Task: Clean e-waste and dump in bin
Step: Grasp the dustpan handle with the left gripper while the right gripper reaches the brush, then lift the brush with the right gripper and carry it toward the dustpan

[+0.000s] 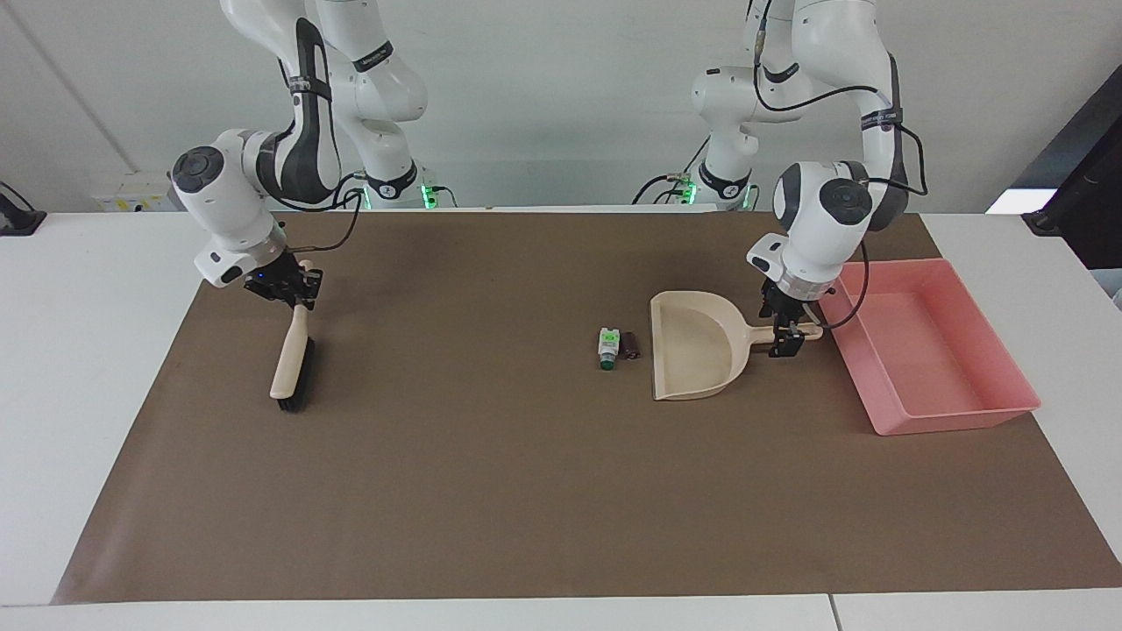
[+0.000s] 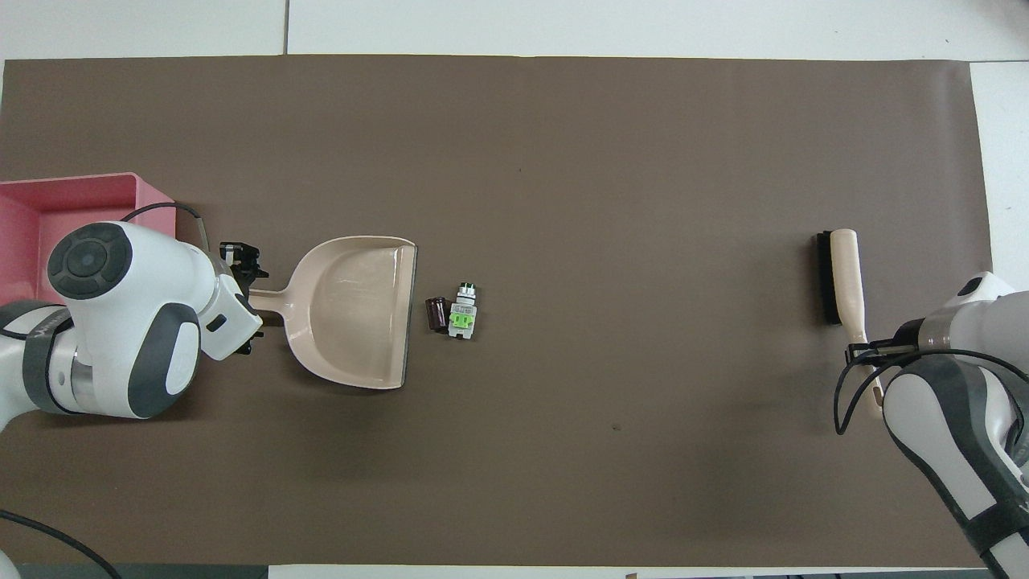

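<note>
Take the clock as seen from above, with twelve pointing away from the robots. The white battery [image 1: 607, 345] with green markings lies on the brown mat [image 1: 491, 491] that covers the table [image 1: 88, 350], a little toward the left arm's end from the middle; the brown battery [image 1: 631, 343] lies just beside it at its nine o'clock, and I cannot tell whether they touch. Close at nine o'clock of the pair sits the beige dustpan [image 1: 697, 350], flat on the mat; its open mouth faces three o'clock toward the batteries and its handle points to nine o'clock. The left pincer [image 1: 783, 330] is down at that handle, its fingers spread with one on each side of it; whether they touch it I cannot tell. The pink tray [image 1: 964, 419] lies at nine o'clock of the dustpan, just past the handle's end, partly on the mat.

Well apart at three o'clock of the batteries lies the brush [image 1: 292, 364]; its bristle head is at the twelve o'clock end with the bristles turned to nine o'clock, and its beige handle runs toward six o'clock. The right pincer [image 1: 296, 294] is pressed together partway along that handle, pinching it; the bristle head rests on the mat.
</note>
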`<state>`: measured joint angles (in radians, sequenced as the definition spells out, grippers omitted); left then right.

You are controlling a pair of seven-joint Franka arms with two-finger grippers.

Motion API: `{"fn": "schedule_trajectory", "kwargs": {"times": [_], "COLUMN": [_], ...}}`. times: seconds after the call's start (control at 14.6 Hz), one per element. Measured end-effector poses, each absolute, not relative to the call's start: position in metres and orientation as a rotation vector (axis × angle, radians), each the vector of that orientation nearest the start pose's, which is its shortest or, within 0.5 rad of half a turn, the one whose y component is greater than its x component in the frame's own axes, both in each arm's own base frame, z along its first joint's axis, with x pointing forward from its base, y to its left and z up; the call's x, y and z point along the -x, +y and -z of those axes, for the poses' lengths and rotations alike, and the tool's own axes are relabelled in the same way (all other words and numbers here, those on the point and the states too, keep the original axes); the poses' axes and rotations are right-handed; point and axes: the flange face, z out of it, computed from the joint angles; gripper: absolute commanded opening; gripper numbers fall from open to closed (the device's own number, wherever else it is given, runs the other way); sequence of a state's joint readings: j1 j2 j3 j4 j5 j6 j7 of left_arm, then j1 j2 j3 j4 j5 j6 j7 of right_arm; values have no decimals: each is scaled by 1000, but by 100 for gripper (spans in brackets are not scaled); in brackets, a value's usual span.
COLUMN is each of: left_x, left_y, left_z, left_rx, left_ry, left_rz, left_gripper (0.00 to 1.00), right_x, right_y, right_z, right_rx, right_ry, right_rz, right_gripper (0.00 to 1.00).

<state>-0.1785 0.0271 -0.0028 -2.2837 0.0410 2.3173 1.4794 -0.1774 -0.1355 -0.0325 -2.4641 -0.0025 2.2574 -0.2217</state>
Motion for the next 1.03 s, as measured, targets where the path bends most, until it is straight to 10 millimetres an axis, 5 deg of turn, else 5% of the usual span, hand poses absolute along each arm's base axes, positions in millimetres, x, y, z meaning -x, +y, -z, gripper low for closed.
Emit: {"fn": "schedule_trajectory", "kwargs": {"times": [0.34,0.55,0.62,0.89,1.03], "left_x": [-509,-508,-508,-508,-508], "left_y": [-93,-93,-93,-93,-93], "left_z": [-346,-345,-345,-346,-346], "left_rx": [2061,2059,2057,2051,2050], "left_ry": [2327,2329,2330,2334,2334], "left_rz": [-10,-11,-12,-11,-9], "left_gripper": [90,86,79,18,1], "right_x": [-461,-481,-484,-472,-457], "right_y": [-79,-18,9,122,178], "right_z": [-366,-399,-408,-423,-421], "right_rx": [3117,3126,3132,3157,3173], "right_ry": [-62,-62,-66,-144,-185], "right_rz": [-146,-174,-189,-213,-211], "right_gripper": [0,0,0,0,0]}}
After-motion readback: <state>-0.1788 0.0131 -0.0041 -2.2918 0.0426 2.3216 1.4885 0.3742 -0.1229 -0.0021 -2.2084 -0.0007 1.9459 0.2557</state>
